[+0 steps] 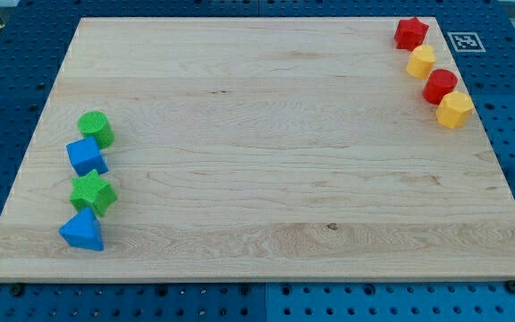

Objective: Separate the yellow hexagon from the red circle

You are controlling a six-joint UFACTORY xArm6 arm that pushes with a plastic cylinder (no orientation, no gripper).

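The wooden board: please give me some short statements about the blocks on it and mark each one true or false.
1. The red circle touches a yellow block just below it. True.
2. The red star lies at the view's bottom left. False: it is at the top right corner.
3. Four blocks stand in a column at the view's left: green cylinder, blue block, green block, blue triangle. True.
4. My tip is pressing on the yellow hexagon. False: my tip does not show.
5. Blocks fill the wooden board's middle. False: they sit near its sides.
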